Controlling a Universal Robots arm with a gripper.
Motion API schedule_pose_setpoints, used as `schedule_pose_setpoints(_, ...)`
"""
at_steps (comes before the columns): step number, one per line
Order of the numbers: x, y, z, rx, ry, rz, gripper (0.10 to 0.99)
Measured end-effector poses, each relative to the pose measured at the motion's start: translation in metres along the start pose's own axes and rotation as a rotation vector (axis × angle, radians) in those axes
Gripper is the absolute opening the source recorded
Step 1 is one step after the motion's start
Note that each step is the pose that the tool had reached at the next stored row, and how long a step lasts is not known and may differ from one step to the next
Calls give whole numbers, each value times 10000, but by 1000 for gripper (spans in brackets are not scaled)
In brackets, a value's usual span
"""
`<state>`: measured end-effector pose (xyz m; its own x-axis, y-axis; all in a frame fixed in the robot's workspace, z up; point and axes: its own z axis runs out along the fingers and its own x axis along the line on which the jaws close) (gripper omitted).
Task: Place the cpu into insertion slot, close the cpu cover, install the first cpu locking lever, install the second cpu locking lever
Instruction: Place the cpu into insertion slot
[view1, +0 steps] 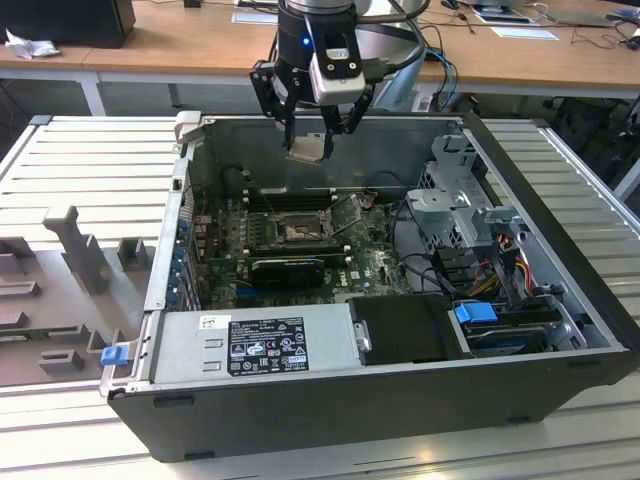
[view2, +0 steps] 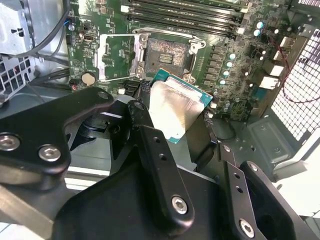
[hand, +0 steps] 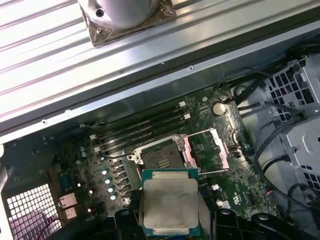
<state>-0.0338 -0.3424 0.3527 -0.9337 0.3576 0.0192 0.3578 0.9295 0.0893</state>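
My gripper (view1: 312, 135) hangs above the far part of the open computer case, shut on the cpu (view1: 306, 150). The chip is a small square with a pale metal face and green edges, and both wrist views show it (view2: 176, 107) (hand: 170, 205) between the black fingers (view2: 155, 150). Below it lies the green motherboard (view1: 375, 262) with the insertion slot (view1: 298, 232) (view2: 167, 52) (hand: 162, 155) open and bare. The cpu cover (view2: 116, 56) (hand: 209, 149) stands swung open beside the slot.
Long black memory slots (view1: 290, 197) run along the slot's far side, and a black expansion card (view1: 288, 268) lies on its near side. A grey power supply (view1: 255, 345) fills the case front. A drive cage (view1: 460, 215) with cables stands at the exterior view's right. A grey fixture tray (view1: 60, 290) sits outside the case.
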Motion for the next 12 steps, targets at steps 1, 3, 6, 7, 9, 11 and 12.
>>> schedule_pose_setpoints(1, 0, 0, 0, -1, -4, 46, 529)
schedule_pose_setpoints(3, 0, 0, 1, -3, -12, 135, 529)
schedule_pose_setpoints(6, 0, 0, 2, -5, -24, 261, 529)
schedule_pose_setpoints(7, 0, 0, 3, -6, -27, 302, 529)
schedule_pose_setpoints(9, 0, 0, 4, -8, -38, 417, 529)
schedule_pose_setpoints(11, 0, 0, 5, -11, -49, 539, 529)
schedule_pose_setpoints(12, 0, -1, 6, -11, -52, 578, 529)
